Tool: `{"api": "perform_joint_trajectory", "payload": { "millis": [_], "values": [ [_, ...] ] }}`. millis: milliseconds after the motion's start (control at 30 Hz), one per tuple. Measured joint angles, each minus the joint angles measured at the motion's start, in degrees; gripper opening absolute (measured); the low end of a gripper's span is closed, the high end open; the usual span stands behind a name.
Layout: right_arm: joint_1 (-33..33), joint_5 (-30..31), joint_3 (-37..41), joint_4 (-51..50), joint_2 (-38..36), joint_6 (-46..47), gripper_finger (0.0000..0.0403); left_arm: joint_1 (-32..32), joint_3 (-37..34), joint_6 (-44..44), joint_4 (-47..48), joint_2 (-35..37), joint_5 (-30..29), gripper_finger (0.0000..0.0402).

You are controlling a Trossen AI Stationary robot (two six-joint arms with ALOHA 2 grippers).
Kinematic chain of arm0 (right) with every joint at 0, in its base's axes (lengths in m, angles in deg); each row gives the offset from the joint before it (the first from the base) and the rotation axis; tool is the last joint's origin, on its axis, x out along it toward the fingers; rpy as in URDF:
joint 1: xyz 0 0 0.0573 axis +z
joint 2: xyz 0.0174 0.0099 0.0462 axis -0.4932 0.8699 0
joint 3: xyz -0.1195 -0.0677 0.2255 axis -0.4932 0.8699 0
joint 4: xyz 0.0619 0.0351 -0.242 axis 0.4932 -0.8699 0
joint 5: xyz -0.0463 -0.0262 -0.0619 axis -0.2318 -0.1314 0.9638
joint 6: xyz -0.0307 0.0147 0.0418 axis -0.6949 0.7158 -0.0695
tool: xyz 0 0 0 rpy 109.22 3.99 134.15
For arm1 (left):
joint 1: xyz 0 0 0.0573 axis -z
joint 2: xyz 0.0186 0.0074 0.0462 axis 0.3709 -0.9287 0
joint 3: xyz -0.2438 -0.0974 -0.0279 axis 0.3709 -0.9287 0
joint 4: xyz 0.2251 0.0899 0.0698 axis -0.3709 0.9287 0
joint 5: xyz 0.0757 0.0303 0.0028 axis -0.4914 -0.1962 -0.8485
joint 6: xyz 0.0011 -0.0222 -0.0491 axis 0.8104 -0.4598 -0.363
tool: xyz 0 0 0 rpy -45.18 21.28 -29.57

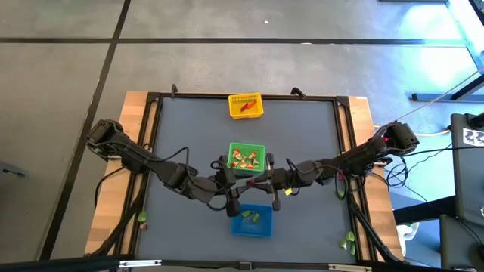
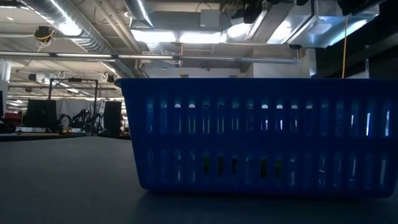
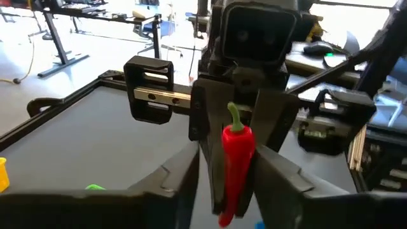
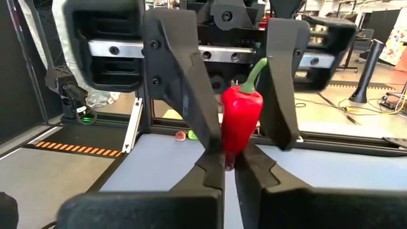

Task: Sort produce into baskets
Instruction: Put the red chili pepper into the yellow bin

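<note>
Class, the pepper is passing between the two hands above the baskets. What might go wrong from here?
The right hand pinches only the low end of the red pepper, so it may pivot or slip free. The left hand stands open close around the pepper; withdrawing might knock it. A drop could land it in the blue basket, among green pieces.

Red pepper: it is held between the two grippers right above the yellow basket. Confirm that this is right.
Not quite. The red pepper is held between the left gripper and the right gripper, but not above the yellow basket. The high view shows the grippers meeting between the green basket and the blue basket; the yellow one sits apart at the table's far edge.
</note>
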State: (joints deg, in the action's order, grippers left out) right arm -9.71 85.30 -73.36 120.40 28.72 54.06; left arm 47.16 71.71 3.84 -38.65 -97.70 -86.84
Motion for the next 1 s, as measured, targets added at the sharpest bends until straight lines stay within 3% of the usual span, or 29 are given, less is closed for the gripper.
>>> {"api": "perform_joint_trajectory", "payload": {
  "millis": [200, 500, 700, 833, 1000],
  "values": [
    [0.0, 1.6, 0.0, -0.9, 0.0, 0.1, 0.0018, 1.2, 0.0, -2.3, 9.1, 5.3, 0.1, 0.0176],
    [-1.7, 4.0, 0.0, -3.6, -0.1, 0.1, 0.0018, 3.4, 0.0, -14.9, 30.2, 9.5, -2.3, 0.0171],
    [-6.2, 4.0, 0.0, -7.9, -0.1, 0.3, 0.0018, 4.3, 0.0, -27.3, 42.4, 8.3, -5.6, 0.0164],
    [-10.8, 3.5, -0.2, -11.4, -0.1, 0.4, 0.0018, 4.4, 0.0, -30.0, 45.3, 7.3, -6.0, 0.0164],
    [-18.4, 0.5, -4.8, -24.9, -0.1, 0.3, 0.0018, 4.3, 0.0, -30.8, 46.4, 6.2, -6.2, 0.0161]
  ]
}}
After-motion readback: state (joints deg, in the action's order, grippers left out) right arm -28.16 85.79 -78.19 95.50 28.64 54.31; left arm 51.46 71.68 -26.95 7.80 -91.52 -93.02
